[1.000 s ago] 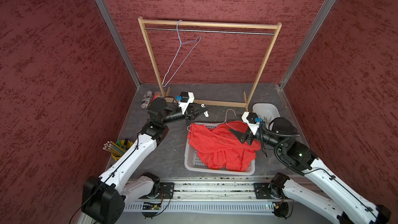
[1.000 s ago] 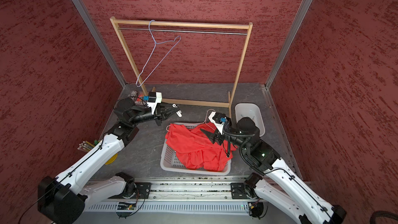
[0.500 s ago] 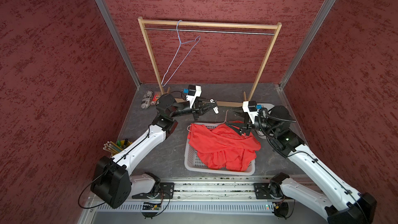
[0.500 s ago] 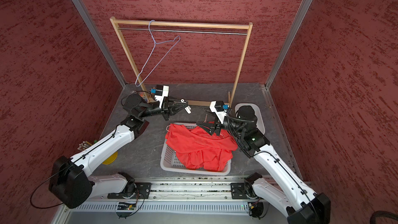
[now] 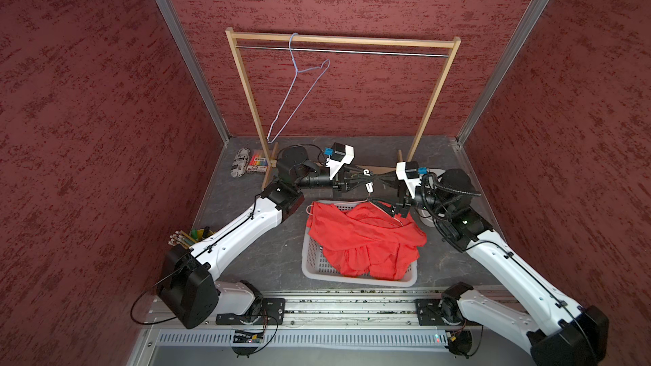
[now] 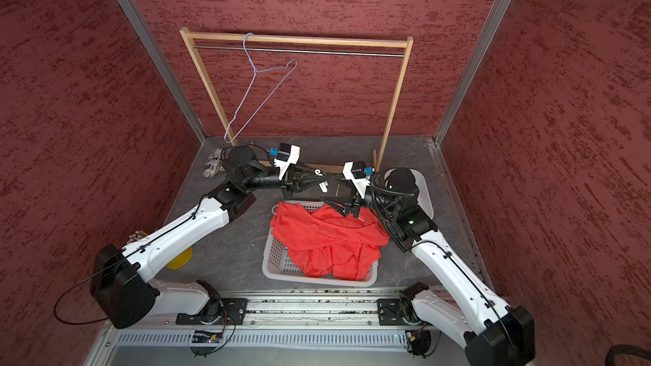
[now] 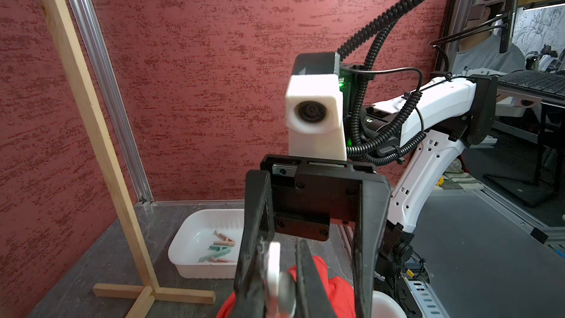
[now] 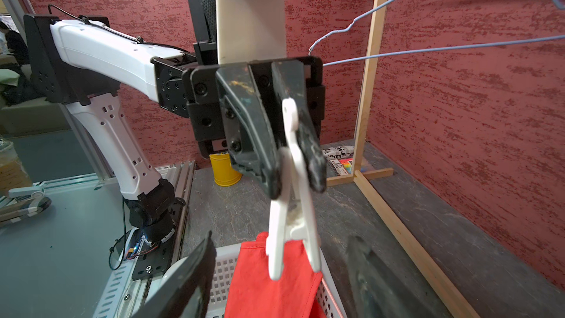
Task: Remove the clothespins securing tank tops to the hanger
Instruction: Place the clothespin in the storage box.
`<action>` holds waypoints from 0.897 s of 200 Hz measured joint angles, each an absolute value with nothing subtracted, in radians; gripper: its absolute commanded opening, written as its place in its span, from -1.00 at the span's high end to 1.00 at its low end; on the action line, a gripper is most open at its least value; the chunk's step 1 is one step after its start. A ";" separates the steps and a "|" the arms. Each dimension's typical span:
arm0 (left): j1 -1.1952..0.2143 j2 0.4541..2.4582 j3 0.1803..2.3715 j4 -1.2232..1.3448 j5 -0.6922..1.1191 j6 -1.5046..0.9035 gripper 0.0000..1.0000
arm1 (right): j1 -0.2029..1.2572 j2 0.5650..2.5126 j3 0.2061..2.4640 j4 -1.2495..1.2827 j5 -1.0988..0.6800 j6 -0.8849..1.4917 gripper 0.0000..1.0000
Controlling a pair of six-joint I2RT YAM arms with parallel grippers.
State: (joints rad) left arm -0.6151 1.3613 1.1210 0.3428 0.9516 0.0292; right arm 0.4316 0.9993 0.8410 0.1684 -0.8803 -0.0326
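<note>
The white clothespin (image 8: 292, 160) was held tight by the left gripper (image 8: 295, 182), up in the air near the far rim of the white basket (image 5: 311, 265). The right gripper (image 8: 280, 237) was spread wide, with one finger on each side of the clothespin, and neither was seen touching it. The orange-red tank top (image 5: 363, 237) was heaped in the basket. More pegs (image 7: 221, 247) were seen in a white tray (image 7: 186, 246). A blue hanger (image 5: 299, 96) was hung on the wooden rack (image 5: 246, 89).
</note>
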 measured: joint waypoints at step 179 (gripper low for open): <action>-0.639 1.394 1.134 0.348 0.937 0.017 -0.14 | 0.411 1.021 0.844 0.171 -0.883 -0.069 1.00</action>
